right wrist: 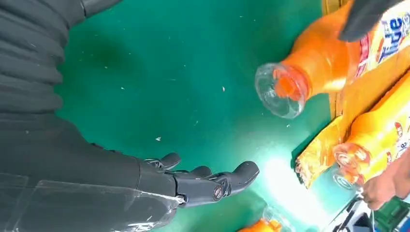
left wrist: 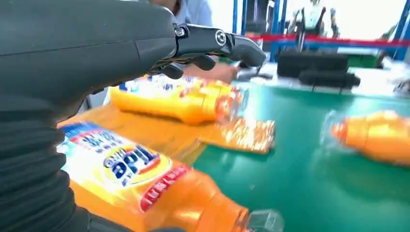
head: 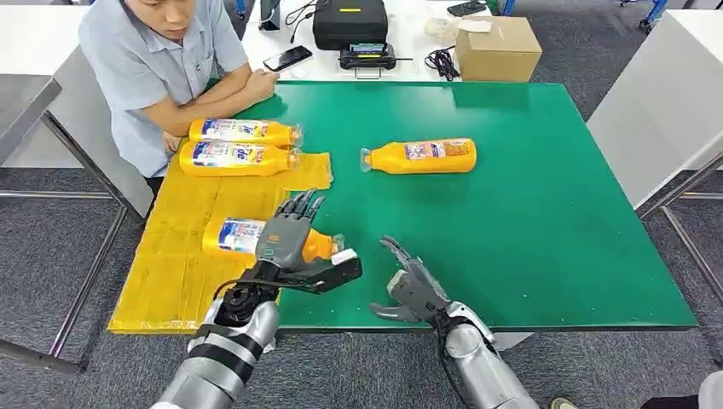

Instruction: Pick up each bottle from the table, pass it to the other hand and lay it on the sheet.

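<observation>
An orange detergent bottle (head: 232, 236) (left wrist: 140, 174) (right wrist: 329, 58) lies on its side at the right edge of the yellow sheet (head: 175, 264), its clear cap over the green table (head: 529, 239). My left hand (head: 288, 243) (left wrist: 121, 43) hovers just over it with the fingers stretched out flat and the thumb apart, gripping nothing. My right hand (head: 411, 285) (right wrist: 203, 181) is open near the table's front edge, empty. Two more bottles (head: 243, 132) (head: 234, 158) lie side by side at the sheet's far end. Another bottle (head: 422, 156) lies on the green table.
A person (head: 162, 68) sits at the far left corner with arms resting by the sheet. Behind the green table are a cardboard box (head: 499, 47), a black case (head: 349, 21) and a phone (head: 287, 58). A white table (head: 656, 102) stands to the right.
</observation>
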Motion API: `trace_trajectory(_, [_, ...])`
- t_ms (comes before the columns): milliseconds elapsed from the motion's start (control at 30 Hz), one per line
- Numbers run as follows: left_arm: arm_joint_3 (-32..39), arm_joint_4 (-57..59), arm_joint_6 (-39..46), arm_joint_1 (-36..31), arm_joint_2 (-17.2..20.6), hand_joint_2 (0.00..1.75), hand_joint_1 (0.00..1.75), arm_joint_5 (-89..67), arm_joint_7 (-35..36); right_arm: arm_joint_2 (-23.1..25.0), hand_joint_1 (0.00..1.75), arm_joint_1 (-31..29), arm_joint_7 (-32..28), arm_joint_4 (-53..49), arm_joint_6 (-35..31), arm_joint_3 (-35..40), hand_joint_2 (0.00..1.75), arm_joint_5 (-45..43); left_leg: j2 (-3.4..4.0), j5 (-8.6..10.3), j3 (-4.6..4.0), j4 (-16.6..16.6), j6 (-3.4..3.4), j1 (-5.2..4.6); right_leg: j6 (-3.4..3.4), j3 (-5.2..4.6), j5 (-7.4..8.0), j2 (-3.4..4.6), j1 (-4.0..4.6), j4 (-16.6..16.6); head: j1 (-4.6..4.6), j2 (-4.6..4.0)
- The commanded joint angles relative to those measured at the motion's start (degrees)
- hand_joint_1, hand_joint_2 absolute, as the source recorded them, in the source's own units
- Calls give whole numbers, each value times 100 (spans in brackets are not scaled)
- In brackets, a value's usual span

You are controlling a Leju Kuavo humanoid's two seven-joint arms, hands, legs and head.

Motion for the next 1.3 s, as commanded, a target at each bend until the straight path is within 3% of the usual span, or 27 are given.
trace_trajectory(33, [-449, -1054, 93, 309, 110, 175, 0, 266, -100, -12, 0, 86, -14, -407, -152, -104, 175, 97, 8, -9, 8, 5, -10, 7, -12, 8, -6, 5, 7, 2, 0, 0])
trace_trajectory(167, [-132, -1457, -459, 667, -39, 175, 0, 2919, -1053, 303, 0, 403, 269, -1297, -344, -717, 175, -106, 11, -14, 14, 4, -15, 8, -18, 14, -10, 8, 9, 2, -2, 0])
trace_trajectory(300, [-154, -1480, -778, 899, -58, 175, 0, 4745, -1409, -14, 0, 533, 540, -1816, -1762, -551, 175, 2073, 11, -16, 15, 5, -17, 7, -20, 14, -13, 7, 9, 4, 0, 0])
trace_trajectory(400, [-181, -1466, -759, 913, -59, 175, 0, 4768, -1423, -27, 0, 540, 537, -1855, -1749, -575, 175, 2090, 0, -12, 11, 3, -13, 5, -16, 13, -12, -3, 6, 0, 0, 0])
trace_trajectory(467, [-299, -1402, -864, 945, -59, 175, 0, 5396, -1450, -74, 0, 538, 732, -1927, -2266, -545, 175, 2957, 9, -16, 12, 7, -15, 9, -18, 13, -11, 5, 10, 1, 0, 0])
trace_trajectory(600, [-541, -1442, -789, 1116, -59, 175, 0, 5935, -1586, -264, 0, 440, 1147, -2009, -2612, -493, 175, 4205, 1, -7, 3, 0, -7, 2, -9, 3, -5, -1, 3, -3, -2, 0])
trace_trajectory(700, [-546, -1490, -789, 1130, -59, 175, 0, 5940, -1583, -264, 0, 424, 1147, -1987, -2605, -502, 175, 4205, 6, -13, 12, 2, -11, 7, -15, 13, -9, 2, 9, -5, -2, 0])
trace_trajectory(833, [-512, -1678, -883, 1231, -59, 175, 0, 6265, -1528, -430, 0, 408, 1444, -1871, -2855, -337, 175, 4858, 7, -9, 5, -2, -7, 2, -10, 5, -5, 4, 3, -5, -2, 0])
trace_trajectory(1300, [-524, -1859, -915, 1349, -58, 175, 0, 6194, -1502, -549, 0, 345, 1514, -1753, -2855, -362, 175, 4963, 13, -15, 12, 2, -12, 7, -16, 13, -8, 9, 8, -3, -2, 0])
